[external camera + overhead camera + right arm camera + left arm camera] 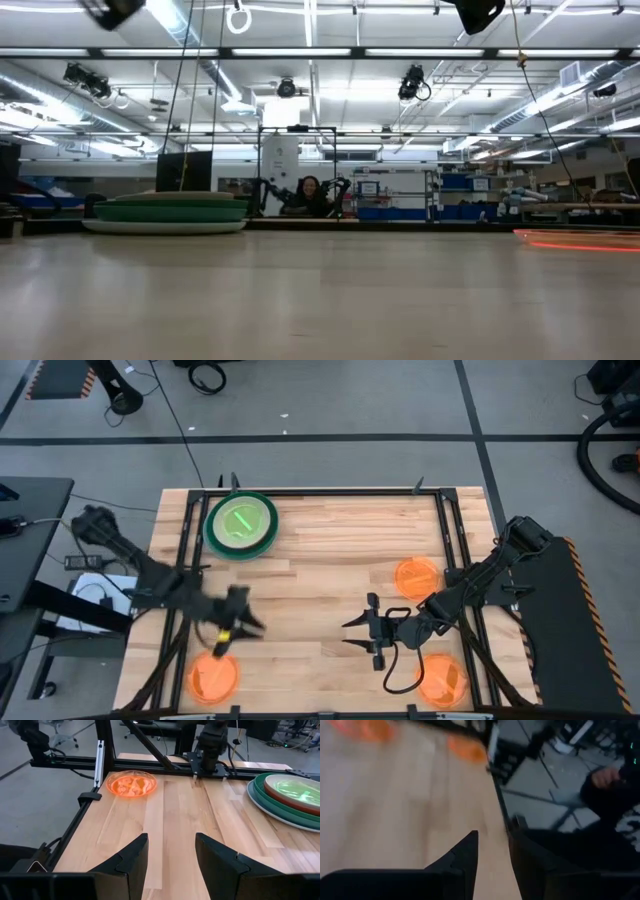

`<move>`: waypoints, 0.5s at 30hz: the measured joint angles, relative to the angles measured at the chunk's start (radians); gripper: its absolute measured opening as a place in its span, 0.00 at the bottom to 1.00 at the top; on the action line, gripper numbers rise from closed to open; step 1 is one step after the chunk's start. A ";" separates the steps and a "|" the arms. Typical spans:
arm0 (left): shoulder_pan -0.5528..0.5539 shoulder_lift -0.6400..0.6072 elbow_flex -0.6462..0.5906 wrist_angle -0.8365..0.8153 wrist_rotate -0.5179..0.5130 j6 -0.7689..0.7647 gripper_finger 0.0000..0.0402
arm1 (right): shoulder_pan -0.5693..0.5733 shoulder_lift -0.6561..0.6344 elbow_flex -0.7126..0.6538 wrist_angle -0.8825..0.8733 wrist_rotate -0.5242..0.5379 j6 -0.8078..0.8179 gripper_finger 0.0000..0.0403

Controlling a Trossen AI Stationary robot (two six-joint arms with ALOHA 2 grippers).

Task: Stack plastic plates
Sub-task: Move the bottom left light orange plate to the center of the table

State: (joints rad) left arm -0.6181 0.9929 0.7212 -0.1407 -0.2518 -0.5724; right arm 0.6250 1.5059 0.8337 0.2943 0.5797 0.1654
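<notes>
Surface: wooden table (320, 560), lab room behind.
Stack (241, 525): large plates piled, neon-green on top, at the table's far-left corner.
Orange plates (417, 576): three left loose, near the table's other corners.
Left gripper (237, 622): jaws narrowly parted, empty, beside the near-left orange plate (213, 679).
Right gripper (362, 632): jaws part open, empty.
Handling: judged light, stiff, slippery; best pinched at the rim.

Overhead, table-level, two wrist views

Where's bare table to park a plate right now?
Free: the middle strip between the plate stack and the right gripper, and the far edge right of the stack. Crowded: near-left around the left gripper and orange plate, right side by two orange plates.
</notes>
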 joint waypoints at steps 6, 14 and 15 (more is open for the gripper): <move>-0.194 0.174 -0.001 0.014 -0.080 -0.335 0.29 | -0.024 0.000 0.000 0.012 0.000 -0.009 0.43; -0.282 0.252 -0.001 -0.200 0.079 -0.722 0.29 | -0.071 0.000 0.000 0.010 -0.003 -0.011 0.43; -0.289 0.252 -0.001 -0.243 0.088 -0.761 0.29 | -0.075 0.000 0.000 0.011 -0.003 -0.011 0.43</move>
State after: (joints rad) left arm -0.9070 1.2453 0.7200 -0.3836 -0.1637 -1.3331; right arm 0.5498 1.5063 0.8337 0.3050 0.5762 0.1543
